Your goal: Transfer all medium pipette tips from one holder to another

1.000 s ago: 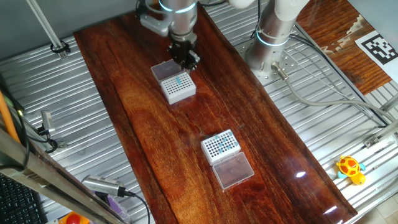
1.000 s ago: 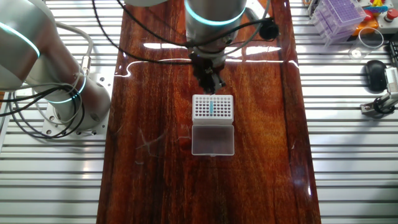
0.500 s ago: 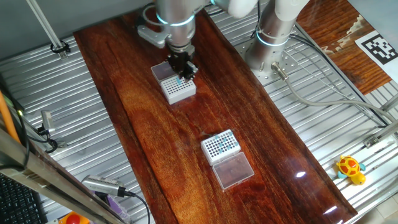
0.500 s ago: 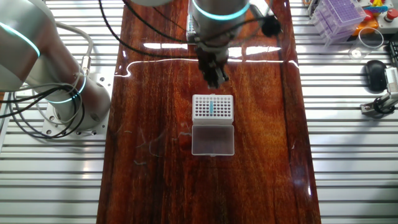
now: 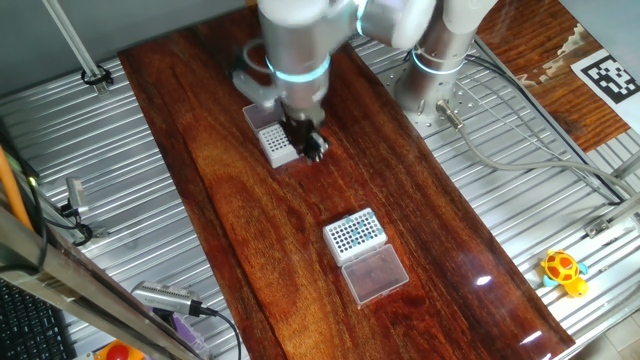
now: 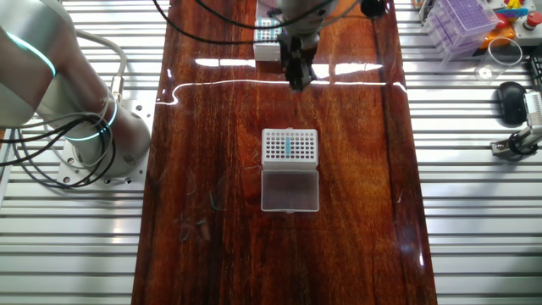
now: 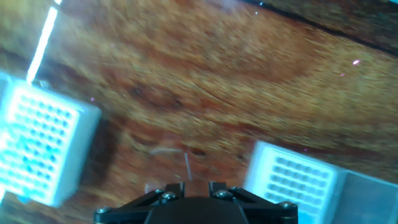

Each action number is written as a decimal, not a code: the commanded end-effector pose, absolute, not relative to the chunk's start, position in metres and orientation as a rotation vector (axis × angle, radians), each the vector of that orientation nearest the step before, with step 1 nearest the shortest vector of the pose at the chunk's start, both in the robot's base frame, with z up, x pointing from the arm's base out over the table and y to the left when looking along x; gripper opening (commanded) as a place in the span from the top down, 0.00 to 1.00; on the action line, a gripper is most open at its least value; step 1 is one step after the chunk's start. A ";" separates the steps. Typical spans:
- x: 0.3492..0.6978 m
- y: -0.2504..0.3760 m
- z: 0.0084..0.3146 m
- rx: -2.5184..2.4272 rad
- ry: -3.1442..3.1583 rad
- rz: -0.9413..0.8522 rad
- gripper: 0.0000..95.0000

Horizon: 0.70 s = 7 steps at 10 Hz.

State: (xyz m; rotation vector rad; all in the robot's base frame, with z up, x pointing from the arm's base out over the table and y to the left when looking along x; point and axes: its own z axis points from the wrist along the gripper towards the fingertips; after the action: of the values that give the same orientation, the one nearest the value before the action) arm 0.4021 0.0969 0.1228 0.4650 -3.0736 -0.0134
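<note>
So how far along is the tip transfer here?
Some looks done already: the second rack shows some teal. The hand is between the racks, and whether it carries a tip is unclear. Several medium pipette tips sit in the source rack, to be moved.

A white rack point(image 6: 290, 146) holds teal medium pipette tips point(image 6: 288, 147); the pincer point(image 6: 297, 80) hangs well beyond it.
</note>
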 end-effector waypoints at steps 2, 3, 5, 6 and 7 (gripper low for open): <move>0.401 0.097 0.125 0.682 -3.003 -0.001 1.00; 0.401 0.097 0.125 0.721 -2.995 -0.008 1.00; 0.402 0.111 0.122 0.680 -3.019 -0.067 0.80; 0.404 0.128 0.118 0.635 -3.028 -0.063 0.80; 0.405 0.152 0.111 0.583 -3.041 -0.056 0.80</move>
State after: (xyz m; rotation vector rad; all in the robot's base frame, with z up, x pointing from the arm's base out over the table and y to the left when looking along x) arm 0.4000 0.1376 0.1189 0.7219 -3.0001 -0.0497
